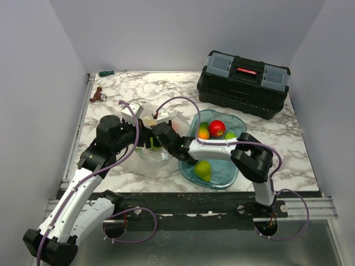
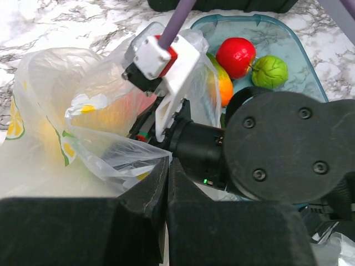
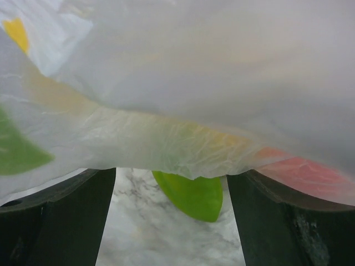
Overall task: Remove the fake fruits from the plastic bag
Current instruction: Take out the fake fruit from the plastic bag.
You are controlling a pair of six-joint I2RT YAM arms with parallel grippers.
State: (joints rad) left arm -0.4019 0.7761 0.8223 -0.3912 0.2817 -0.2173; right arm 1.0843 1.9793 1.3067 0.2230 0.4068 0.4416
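The plastic bag (image 1: 151, 151) lies crumpled at mid-table, see-through with lemon prints (image 2: 55, 116); yellow and reddish fruit shapes show through its film. My left gripper (image 2: 166, 166) is shut on a fold of the bag's edge. My right gripper (image 1: 159, 134) reaches into the bag's mouth, its jaws wide open with bag film (image 3: 177, 100) draped over the fingers (image 3: 55, 221). A green shape (image 3: 191, 195) lies between them; fruit or printed leaf, I cannot tell. In the blue tray (image 1: 222, 178) lie a red apple (image 1: 217, 128), a mango (image 1: 203, 131), a lime (image 1: 230, 135) and a pear (image 1: 203, 170).
A black toolbox (image 1: 244, 83) stands at the back right. A small brown object (image 1: 98, 95) and a green-handled screwdriver (image 1: 105, 73) lie at the back left. The right arm's forearm (image 1: 213, 149) crosses over the tray's middle.
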